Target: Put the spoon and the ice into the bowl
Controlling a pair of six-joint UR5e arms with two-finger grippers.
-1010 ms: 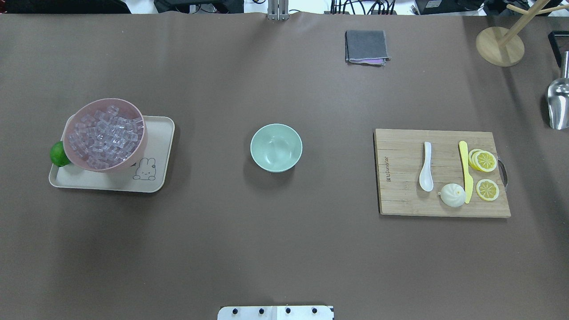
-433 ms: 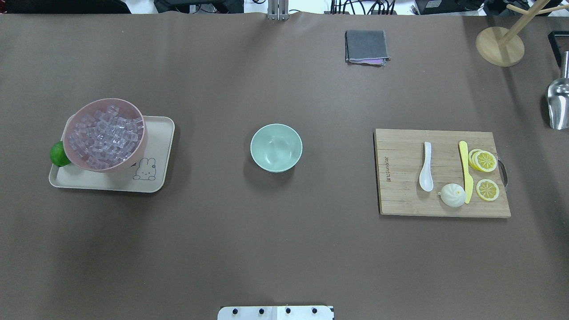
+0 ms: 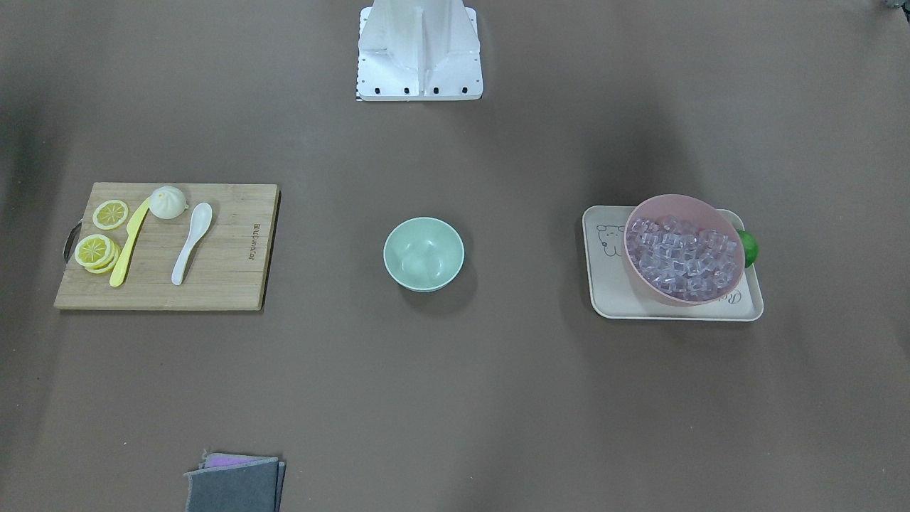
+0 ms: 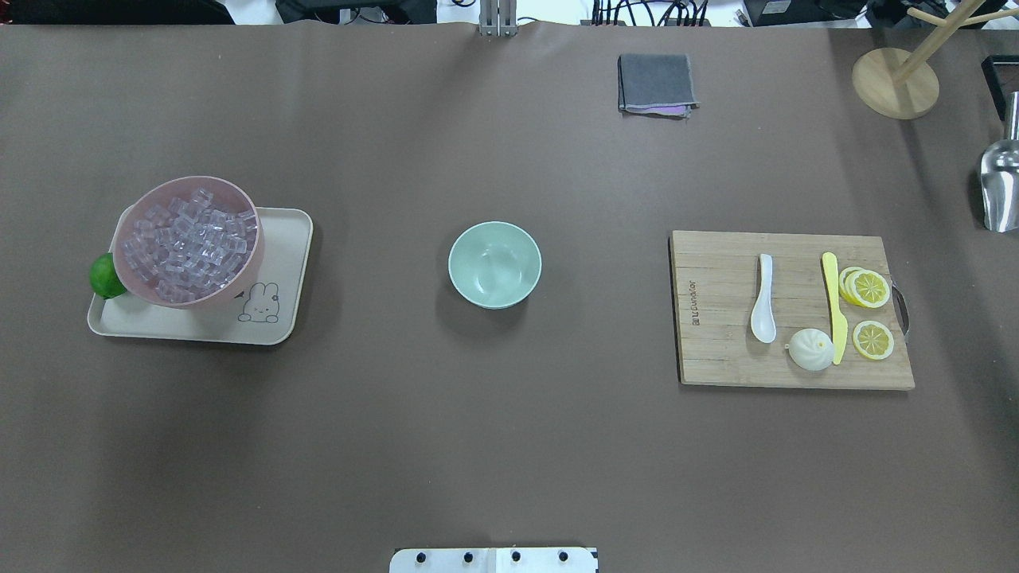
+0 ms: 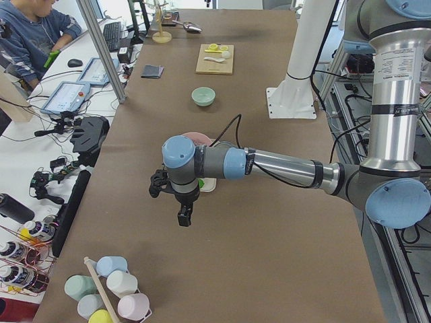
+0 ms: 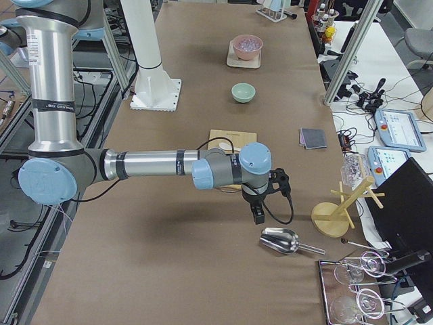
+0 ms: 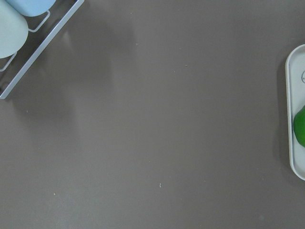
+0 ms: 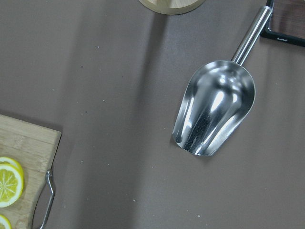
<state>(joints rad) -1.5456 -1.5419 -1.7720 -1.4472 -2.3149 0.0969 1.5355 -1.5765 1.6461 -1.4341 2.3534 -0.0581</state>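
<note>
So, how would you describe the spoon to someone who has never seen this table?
Find the wooden cutting board on the robot's right side of the table. The spoon lies on it, between the printed logo and the yellow knife. It is the only white utensil, short with a rounded scoop; the knife is longer and yellow, the white bun beside it round.

The bench (image 4: 509, 446) was flat brown. The small bowl (image 4: 494, 264) was pale mint-green and the soup spoon (image 4: 763, 301) white. The ice (image 4: 191, 243) was clear and glassy in a dusty pink bowl (image 4: 239, 288). The tray (image 4: 183, 326) was cream with a line-drawn rabbit, and the lime (image 4: 104, 275) bright green. The cutting board (image 4: 716, 318) was tan, striped wood. The knife (image 4: 833, 306) and lemon slices (image 4: 872, 340) were yellow, the bun (image 4: 811, 349) off-white. The cloth (image 4: 655, 83) was grey over purple, the scoop (image 8: 214, 114) silver.
</note>
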